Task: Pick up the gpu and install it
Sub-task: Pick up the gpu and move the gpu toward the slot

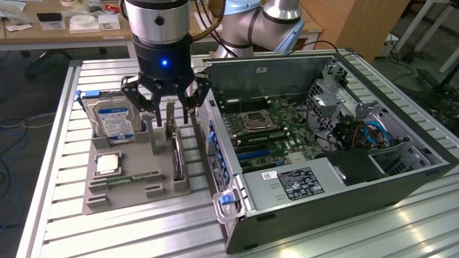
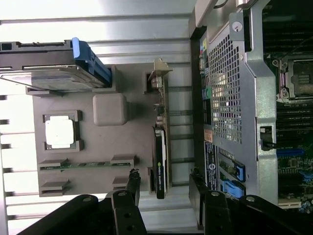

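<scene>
The gpu [image 1: 176,157] is a thin black card standing on edge in a slot of the grey holder tray [image 1: 118,196], its silver bracket end toward the arm. My gripper [image 1: 172,119] hangs just above the card's middle part, open, with one finger on each side of it and nothing held. In the wrist view the gpu [image 2: 160,159] runs edge-on between my two black fingertips [image 2: 133,182], and the gripper [image 2: 164,188] lines up over it. The open computer case [image 1: 401,177] lies beside the tray, its motherboard [image 1: 269,131] with blue slots exposed.
In the same tray stand a silver hard drive [image 1: 115,122] with a blue-white label, a processor [image 1: 107,163] and a green memory stick [image 1: 133,178]. The case's rear panel [image 2: 230,98] sits close beside the gpu. Everything rests on a slatted aluminium table [image 1: 143,231].
</scene>
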Available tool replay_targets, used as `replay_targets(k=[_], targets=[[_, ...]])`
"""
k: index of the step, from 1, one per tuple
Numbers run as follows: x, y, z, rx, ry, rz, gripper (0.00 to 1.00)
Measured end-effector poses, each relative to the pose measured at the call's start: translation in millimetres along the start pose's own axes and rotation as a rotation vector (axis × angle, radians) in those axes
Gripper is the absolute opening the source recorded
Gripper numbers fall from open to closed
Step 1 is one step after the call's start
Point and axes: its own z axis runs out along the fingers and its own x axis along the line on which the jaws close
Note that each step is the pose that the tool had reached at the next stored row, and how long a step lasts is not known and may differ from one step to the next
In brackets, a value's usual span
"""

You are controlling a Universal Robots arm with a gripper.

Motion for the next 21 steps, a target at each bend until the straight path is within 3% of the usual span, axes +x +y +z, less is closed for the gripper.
replay_targets(k=[21], targets=[[0.2, -0.4, 8.4, -0.0035, 0.0012, 0.0, 0.53]])
